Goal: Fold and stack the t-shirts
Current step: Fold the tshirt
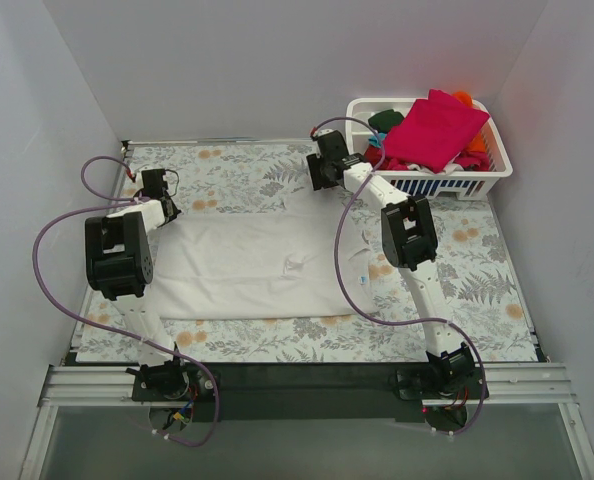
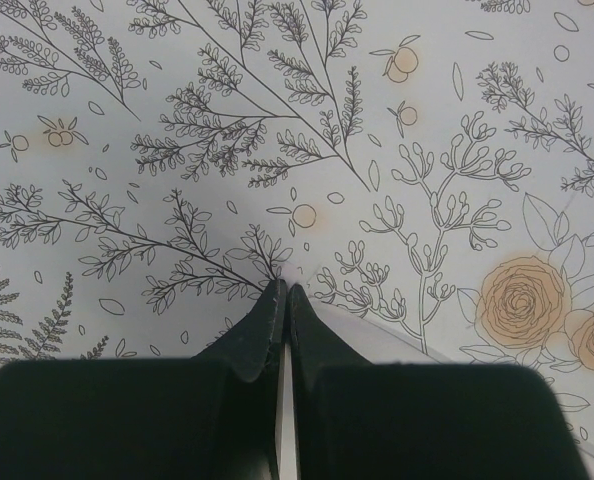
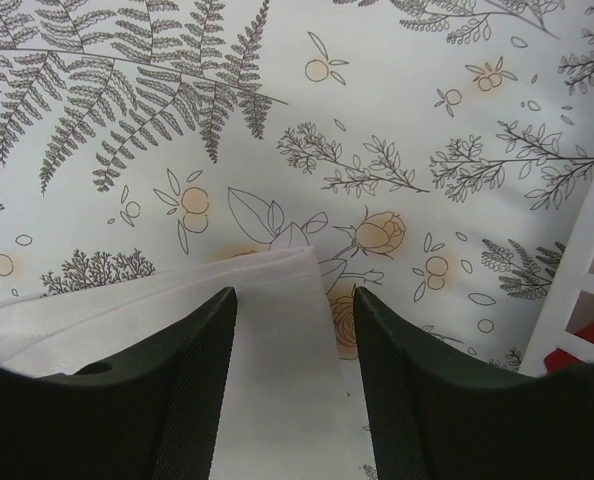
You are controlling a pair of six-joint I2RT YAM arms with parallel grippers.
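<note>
White t-shirt [image 1: 267,265]: folded once, flat on the tabletop [image 1: 477,290], spanning the gap between the two grippers, one far corner at each.
Left gripper [image 2: 283,292]: clenched, fingers pressed together with a thin white sliver of cloth between them; judged to be pinching the shirt's corner edge.
Right gripper [image 3: 295,298]: released, fingers spread to either side of the other corner; cloth lying flat in the gap, just short of the fingertips, nothing grasped yet.
Step in hand: probably securing both far corners to straighten the once-folded shirt.
Doing it well: lower the right gripper until both fingertips meet the tabletop with the corner well inside the gap. Close on every layer at that corner, not only the top one. Then lift both corners together and level, with the cloth taut between the grippers.
Risk: a shallow pinch slipping off the hem; an uneven lift skewing the fold line.
Basket [image 1: 447,186]: close beside the right gripper, on its right and slightly beyond it.
Count, tabletop: one t-shirt, the white one.
Count, basket: a heap with a magenta t-shirt [image 1: 435,130] on top, and red [image 1: 470,160], orange [image 1: 463,98] and dark green [image 1: 384,120] cloth beneath. At least four colours; exact number impossible to tell.
Count, other: one basket, two grippers.
</note>
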